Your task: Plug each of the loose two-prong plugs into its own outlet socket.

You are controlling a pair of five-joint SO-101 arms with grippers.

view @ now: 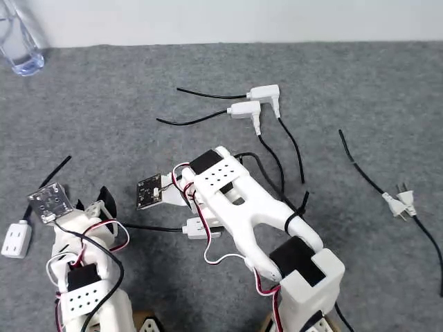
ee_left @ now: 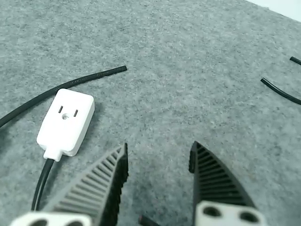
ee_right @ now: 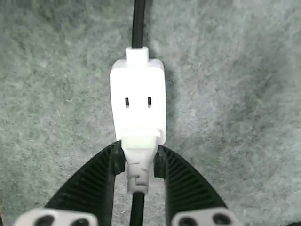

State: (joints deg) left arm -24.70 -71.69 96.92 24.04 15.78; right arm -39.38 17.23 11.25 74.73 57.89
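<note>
My right gripper point(ee_right: 138, 159) is shut on a white two-prong plug point(ee_right: 137, 165), whose front end sits against the near end of a white outlet socket point(ee_right: 138, 103). That socket point(view: 199, 228) lies under the right arm in the high view, its black cord running left. My left gripper point(ee_left: 157, 165) hangs open over bare carpet, holding nothing. Another white outlet socket point(ee_left: 66, 120) lies a little beyond and beside it, slots up; in the high view it is this socket point(view: 15, 240) at the far left. Two loose plugs lie at the far right.
Two white socket-and-plug pairs point(view: 263, 92) point(view: 246, 109) lie side by side at the middle back with black cords trailing. A clear glass point(view: 21, 48) stands in the back left corner. Grey carpet point(view: 104, 104) covers the table.
</note>
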